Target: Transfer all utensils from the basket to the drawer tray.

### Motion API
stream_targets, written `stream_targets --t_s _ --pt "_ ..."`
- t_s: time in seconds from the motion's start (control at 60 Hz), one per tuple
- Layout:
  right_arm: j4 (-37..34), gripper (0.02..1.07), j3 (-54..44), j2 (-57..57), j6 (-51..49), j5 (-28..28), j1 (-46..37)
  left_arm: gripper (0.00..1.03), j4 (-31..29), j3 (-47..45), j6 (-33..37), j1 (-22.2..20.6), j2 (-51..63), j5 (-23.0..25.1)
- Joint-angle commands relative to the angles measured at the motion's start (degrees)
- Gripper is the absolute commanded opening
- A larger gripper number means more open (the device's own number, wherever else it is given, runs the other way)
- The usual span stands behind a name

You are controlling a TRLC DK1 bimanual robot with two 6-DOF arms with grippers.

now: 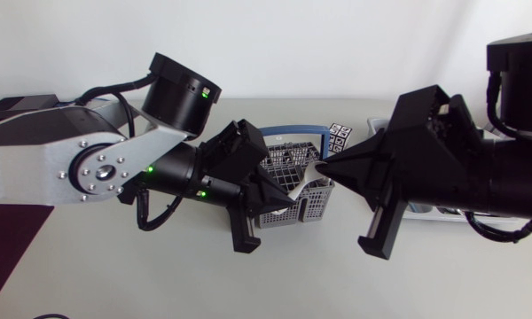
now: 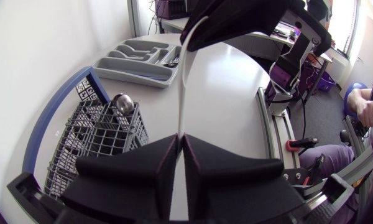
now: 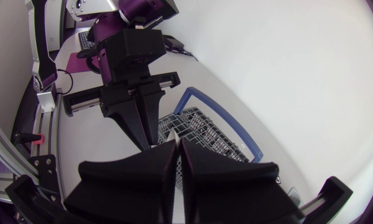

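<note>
Holding one end of a slim white plastic utensil (image 2: 182, 87) in the left gripper (image 2: 180, 138), fingers nearly together and clamped on it from both sides. Pinching the far end with the tips of the right gripper (image 2: 196, 38), likewise almost closed and seemingly gripping it. Suspended between the two hands, just ahead of each set of fingertips, above the grey plastic mesh basket (image 2: 93, 134) lying below and beside the left gripper. Not yet lifted: a shiny round metal spoon bowl (image 2: 123, 102) standing out of that basket. Well ahead of the left gripper, past the basket and apart from it: the light grey compartmented drawer tray (image 2: 137, 62).

Likely very light, thin and a little springy. Appears slightly bowed along the shaft, so prone to flick if one end is let go under tension. Probably slippery against the hard wedge fingers, and liable to twist in a tip-only pinch. Best gripped on the flat of the handle, deeper between the fingers, with a modest squeeze. Worth confirming the right hold before loosening the left. For the metal piece, probably heavier and stiffer, take the stem below the bowl.
</note>
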Motion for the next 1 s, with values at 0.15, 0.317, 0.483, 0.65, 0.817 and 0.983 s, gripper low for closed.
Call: stream_targets --t_s 0.15,0.317,0.483,0.65,0.817,0.983 --pt "1.98 0.43 -1.08 0.06 4.03 -0.22 -1.65 0.03 0.83 2.47 -4.21 0.98 1.45 0.41" --pt "3.65 0.57 -0.55 0.85 7.99 -0.84 -6.05 0.03 2.68 2.56 -6.23 1.86 1.27 0.05" --pt "3.21 0.57 1.03 5.16 12.91 -3.65 -8.16 0.03 6.28 3.26 -10.27 2.39 1.71 -5.48" --pt "2.6 0.57 4.19 10.25 14.67 -6.99 -7.9 0.03 10.33 3.7 -13.87 0.63 3.29 -12.6" --pt "2.51 0.57 8.5 15.18 16.25 -8.22 -8.25 0.03 11.56 5.55 -17.48 0.63 5.49 -14.36" --pt "2.33 0.55 12.98 20.89 18.27 -10.6 -11.5 0.03 13.14 6.25 -21.61 1.95 6.19 -14.36"
